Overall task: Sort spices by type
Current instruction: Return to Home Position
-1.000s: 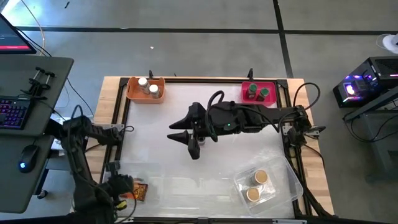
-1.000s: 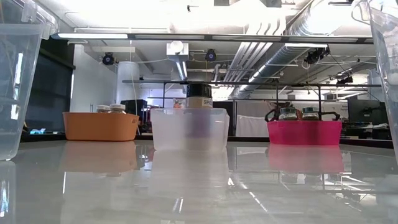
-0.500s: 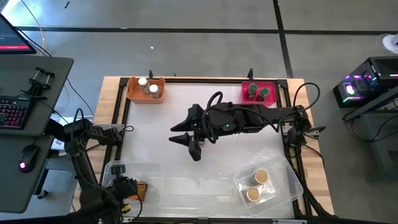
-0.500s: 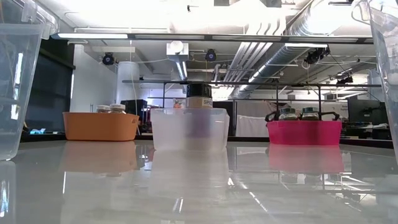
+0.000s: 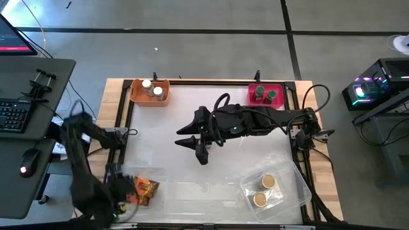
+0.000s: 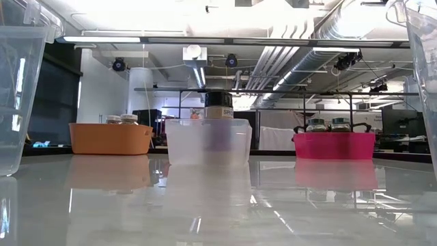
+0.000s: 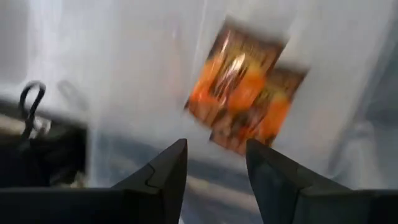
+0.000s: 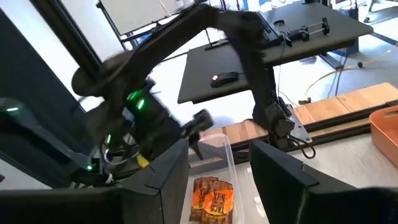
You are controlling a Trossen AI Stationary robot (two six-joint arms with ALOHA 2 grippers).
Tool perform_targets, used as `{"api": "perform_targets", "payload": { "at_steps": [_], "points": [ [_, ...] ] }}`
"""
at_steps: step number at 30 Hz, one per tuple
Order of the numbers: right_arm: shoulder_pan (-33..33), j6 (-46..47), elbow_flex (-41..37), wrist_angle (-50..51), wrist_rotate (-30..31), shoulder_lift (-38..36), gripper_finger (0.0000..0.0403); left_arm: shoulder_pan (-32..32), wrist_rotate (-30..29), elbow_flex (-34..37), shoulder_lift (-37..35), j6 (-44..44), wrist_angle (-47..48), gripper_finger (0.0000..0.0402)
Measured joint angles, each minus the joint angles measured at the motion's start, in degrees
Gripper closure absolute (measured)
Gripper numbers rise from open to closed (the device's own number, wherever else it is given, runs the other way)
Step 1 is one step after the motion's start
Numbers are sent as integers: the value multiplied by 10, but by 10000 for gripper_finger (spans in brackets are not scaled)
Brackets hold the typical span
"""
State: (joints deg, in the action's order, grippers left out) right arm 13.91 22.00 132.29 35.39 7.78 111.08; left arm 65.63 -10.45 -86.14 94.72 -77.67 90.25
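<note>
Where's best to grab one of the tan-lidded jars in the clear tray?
Probably around the lid's rim, from straight above. The tan-lidded jar stands upright with its lid up, and the clear tray has walls that block a sideways approach. Close on the sides not facing the second jar close beside it.

**Gloss on the table, matt on the arm**

The white table top [image 6: 218, 205] is smooth and glossy and mirrors the bins. Its edge [image 5: 327, 185] is bare pale wood. The orange bin [image 6: 109, 140] at the far left and the pink bin [image 6: 334, 145] at the far right look like opaque plastic with a dull sheen. The middle tray [image 6: 208, 143] is frosted, translucent plastic. The orange packets [image 7: 245, 106], near left, are shiny film that catches the light. The left gripper [image 7: 216, 177] has dark, matt fingers [image 7: 165, 183].
</note>
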Motion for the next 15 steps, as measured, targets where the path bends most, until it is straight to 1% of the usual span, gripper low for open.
{"api": "perform_targets", "payload": {
  "at_steps": [2, 5, 7, 9, 11, 13, 14, 15],
  "points": [
    [0, -3, 0, 2, -3, -9, 238, 0, -54, -1, -57, -17, -13, 250],
    [0, -15, 1, 6, -4, -20, 238, -5, -173, -2, -142, -31, -35, 257],
    [1, -17, 1, 16, -3, -24, 238, -13, -264, -2, -193, -11, -51, 273],
    [4, -42, 1, 46, 0, -27, 241, -26, -364, -2, -236, 11, -46, 299],
    [8, -71, 1, 89, 5, -27, 253, -46, -462, -2, -274, 50, -46, 338],
    [10, -77, 0, 143, 13, -27, 276, -74, -535, -1, -307, 91, -46, 381],
    [11, -76, 0, 173, 20, -27, 290, -90, -564, 2, -325, 102, -48, 391],
    [12, -69, 0, 203, 39, -25, 308, -106, -587, 7, -341, 110, -51, 392]
  ]
}}
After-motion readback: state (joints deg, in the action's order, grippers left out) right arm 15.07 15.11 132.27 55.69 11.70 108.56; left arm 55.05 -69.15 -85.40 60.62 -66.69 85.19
